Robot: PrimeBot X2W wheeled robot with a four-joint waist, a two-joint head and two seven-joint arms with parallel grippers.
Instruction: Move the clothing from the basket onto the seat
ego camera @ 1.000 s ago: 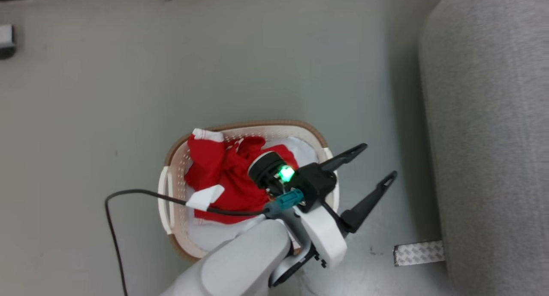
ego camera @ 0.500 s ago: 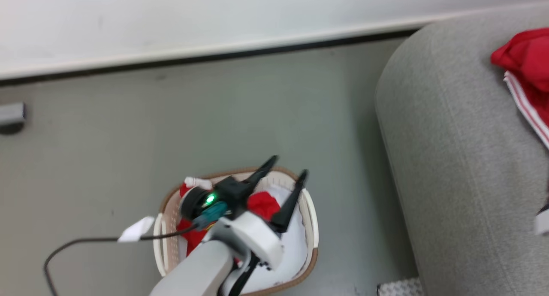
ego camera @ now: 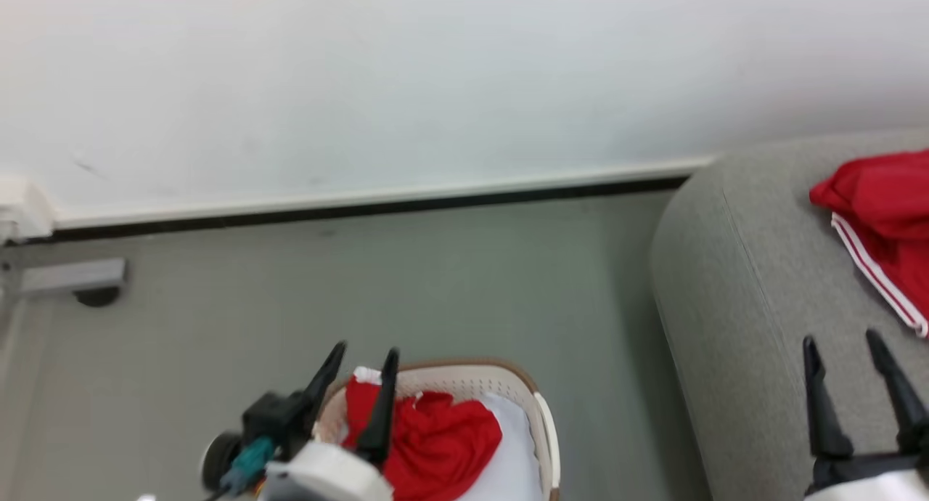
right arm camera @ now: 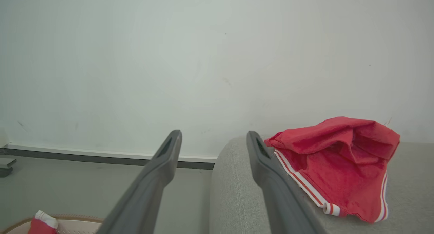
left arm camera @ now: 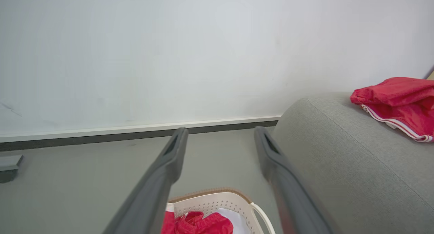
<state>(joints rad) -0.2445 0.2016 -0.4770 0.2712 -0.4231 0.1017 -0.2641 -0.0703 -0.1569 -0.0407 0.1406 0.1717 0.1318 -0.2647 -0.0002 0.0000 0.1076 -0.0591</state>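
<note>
Both pairs of jaws stood open and held nothing: the left jaws parted fully, the right jaws about the same.

The red clothes (ego camera: pixel 435 443) still lay heaped in the basket (ego camera: pixel 464 367), just under and behind the tips of the left jaws, on a white pad (ego camera: pixel 512 461). Another red garment (ego camera: pixel 882 203) already rested on the sofa (ego camera: pixel 733 283), beyond the right jaws and off to their right, well apart from the tips.

From where I stood, the risk sat with the left jaws. Dropping straight down, a tip could catch the basket's rim or its perforated wall, or nip the pad along with the cloth. A shallow pinch on one fold might let the rest trail, snag the rim and drag or tip the light basket.

The head camera gave the fullest look at the heap and the pad; the left wrist camera caught just a sliver of red between its jaws. The right wrist camera showed the sofa garment whole, white stripes and cuff included, where the head camera cut it off at the edge.
</note>
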